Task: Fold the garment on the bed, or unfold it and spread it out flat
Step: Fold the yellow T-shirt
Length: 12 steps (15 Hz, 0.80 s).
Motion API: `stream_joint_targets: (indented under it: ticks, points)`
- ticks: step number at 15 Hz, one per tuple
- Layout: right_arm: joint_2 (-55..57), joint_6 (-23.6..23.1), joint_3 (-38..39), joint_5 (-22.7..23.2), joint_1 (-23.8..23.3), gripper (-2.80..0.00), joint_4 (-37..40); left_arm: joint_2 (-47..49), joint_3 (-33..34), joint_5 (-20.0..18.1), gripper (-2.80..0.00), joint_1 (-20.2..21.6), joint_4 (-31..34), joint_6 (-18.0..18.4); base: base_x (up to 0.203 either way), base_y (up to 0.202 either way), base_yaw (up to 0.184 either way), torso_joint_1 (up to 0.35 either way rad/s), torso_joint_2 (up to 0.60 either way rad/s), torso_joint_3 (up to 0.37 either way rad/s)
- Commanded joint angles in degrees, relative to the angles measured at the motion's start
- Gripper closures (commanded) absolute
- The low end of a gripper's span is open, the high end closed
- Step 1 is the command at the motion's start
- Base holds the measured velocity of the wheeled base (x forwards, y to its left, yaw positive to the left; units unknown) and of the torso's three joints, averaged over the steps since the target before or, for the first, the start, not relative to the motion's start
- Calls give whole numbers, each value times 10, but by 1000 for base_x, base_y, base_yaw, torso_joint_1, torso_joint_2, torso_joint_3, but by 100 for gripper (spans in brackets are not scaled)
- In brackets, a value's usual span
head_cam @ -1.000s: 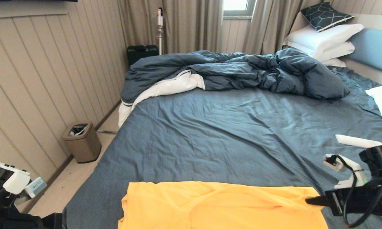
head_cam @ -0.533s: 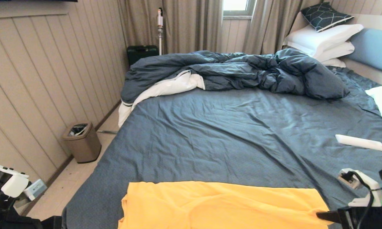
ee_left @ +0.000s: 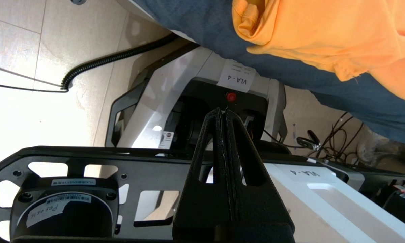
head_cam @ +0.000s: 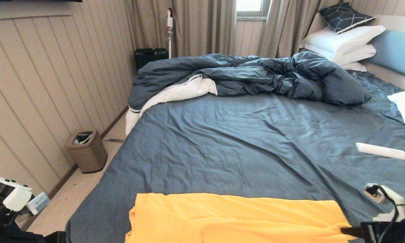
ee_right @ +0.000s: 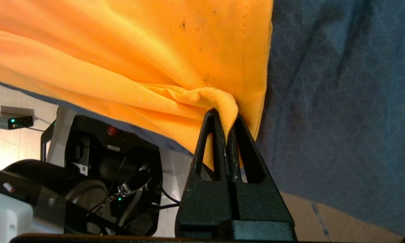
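Yellow cotton, basically: in the head view the garment (head_cam: 236, 217) lies at the near edge of the bed (head_cam: 256, 145), close to the robot, its long axis running left to right across the sheet, with the right end bunched where the right gripper (head_cam: 344, 231) has it by the corner; which end is the neck isn't visible. The left wrist view shows the left gripper (ee_left: 225, 113) pressed together on nothing, parked low beside the bed over the robot's base, with a sleeve or hem of the shirt lying on the bed above it. The right wrist view shows that gripper's jaws pinching a small fold right at the side hem. Judging from that, the trick is a slow, level pull outward to take the wrinkles out, since such a small bite could slip if yanked.
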Motion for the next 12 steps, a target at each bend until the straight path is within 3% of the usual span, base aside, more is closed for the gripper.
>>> stream_joint_targets:
  ticks: [1, 3, 4, 12]
  points:
    - [18, -2, 11, 2, -1, 0, -11, -2, 2, 0, 0, 0, 1, -2, 0, 0, 0, 0, 0, 0]
    - [16, -3, 25, 2, -2, 0, -14, 0, 2, -1, 0, 0, 1, -2, 0, 0, 0, 0, 0, 0]
    - [13, -8, 34, 1, -3, -280, -14, 0, 1, -1, 0, 0, 1, -2, 0, 0, 0, 0, 0, 0]
    - [12, -6, -9, 2, -47, -280, -38, 0, -3, -1, 0, 0, 1, -2, 0, 0, 0, 0, 0, 0]
